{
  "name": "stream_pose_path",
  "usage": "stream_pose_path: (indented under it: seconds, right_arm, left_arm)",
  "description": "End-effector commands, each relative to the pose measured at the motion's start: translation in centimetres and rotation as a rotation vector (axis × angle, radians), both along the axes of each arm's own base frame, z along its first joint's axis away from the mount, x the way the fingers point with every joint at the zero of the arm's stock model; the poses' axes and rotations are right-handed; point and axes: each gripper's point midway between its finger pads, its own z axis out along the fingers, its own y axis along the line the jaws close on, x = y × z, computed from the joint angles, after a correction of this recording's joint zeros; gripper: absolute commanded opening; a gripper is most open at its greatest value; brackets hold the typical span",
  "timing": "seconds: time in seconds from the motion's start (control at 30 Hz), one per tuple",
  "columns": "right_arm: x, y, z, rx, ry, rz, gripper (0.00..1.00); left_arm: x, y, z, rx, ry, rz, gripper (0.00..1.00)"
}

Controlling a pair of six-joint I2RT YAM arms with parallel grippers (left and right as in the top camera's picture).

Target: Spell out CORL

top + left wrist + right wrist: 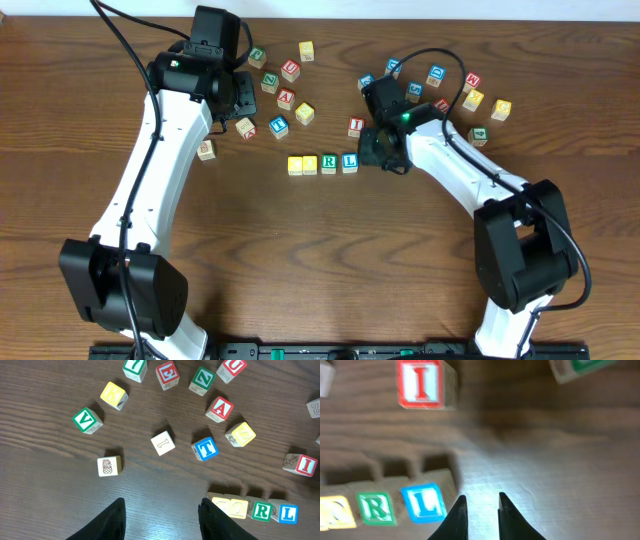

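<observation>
Right gripper (480, 496) is sitting barely parted and empty just right of the L cube (423, 502), so I'm guessing it's squaring up the row. CORL row (322, 163) is lying mid-table, small gaps either side of the R.

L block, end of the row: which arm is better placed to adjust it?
Right. The right gripper sits empty just beside the L block; the left gripper hangs farther off, over loose blocks.

Four wooden cubes lie in one straight row near the middle of the table (320, 280), parallel to its far edge, side by side, lettered faces up. From the left edge rightward:
- first yellow cube (296, 165)
- second yellow cube (311, 164)
- white R cube (329, 162), lettered green
- white L cube (349, 161), lettered blue
</observation>
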Motion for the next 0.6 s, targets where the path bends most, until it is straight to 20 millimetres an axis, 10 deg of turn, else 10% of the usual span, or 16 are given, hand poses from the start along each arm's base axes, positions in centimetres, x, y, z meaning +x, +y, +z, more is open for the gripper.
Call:
stream_pose_path:
  seconds: [0.0, 0.57]
  right_arm:
    - [-0.2, 0.7, -1.9, -0.008, 0.026, 0.022, 0.15]
    - [-1.1, 2.5, -3.5, 0.013, 0.062, 0.063, 0.18]
  left_arm:
    - [0.2, 0.3, 1.9, 0.01, -0.049, 0.0, 0.46]
    - [0.2, 0.3, 1.9, 0.01, -0.05, 0.0, 0.46]
